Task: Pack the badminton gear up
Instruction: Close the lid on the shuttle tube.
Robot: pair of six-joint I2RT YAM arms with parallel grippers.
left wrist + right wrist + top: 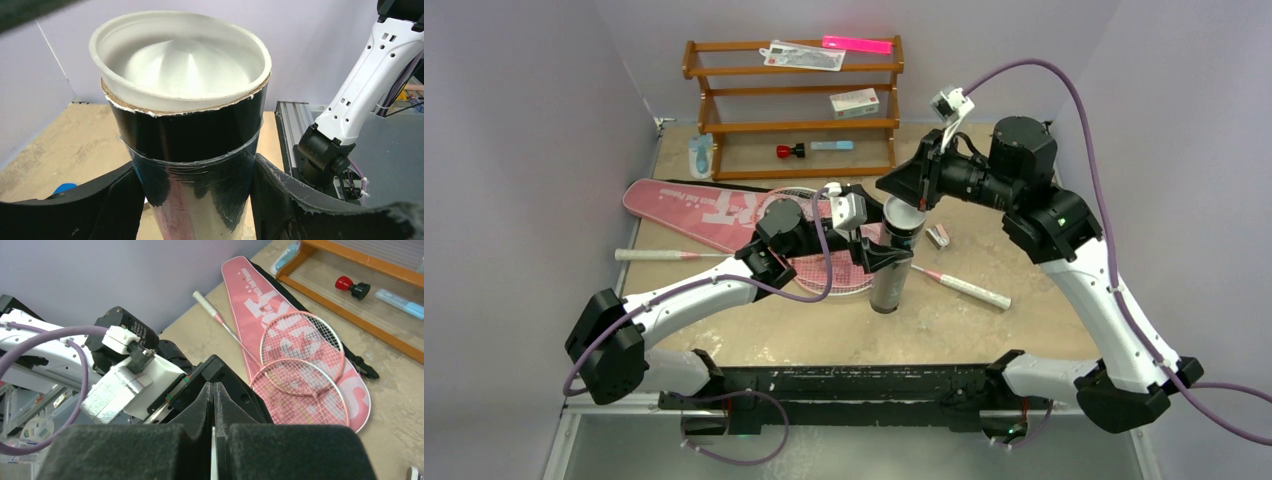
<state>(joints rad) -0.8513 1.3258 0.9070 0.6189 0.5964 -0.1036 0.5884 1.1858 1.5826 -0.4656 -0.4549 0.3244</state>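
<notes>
A long black tube (891,270) stands upright at the table's middle, and a white cap (185,65) fills its top end. My left gripper (886,256) is shut on the tube's side, one finger (100,205) on each flank. My right gripper (894,186) hovers just above the tube's top with its pads (202,410) pressed together; a thin white sliver shows low in the slit, and I cannot tell what it is. Two pink-framed rackets (302,347) (300,395) lie overlapping on the pink bag (250,305). No shuttlecock is in view.
A brown wooden rack (794,125) stands at the back, holding a small white box (854,101) and other small items. A small metal piece (938,237) lies right of the tube. The rackets' white handles (654,255) (972,289) stick out to both sides.
</notes>
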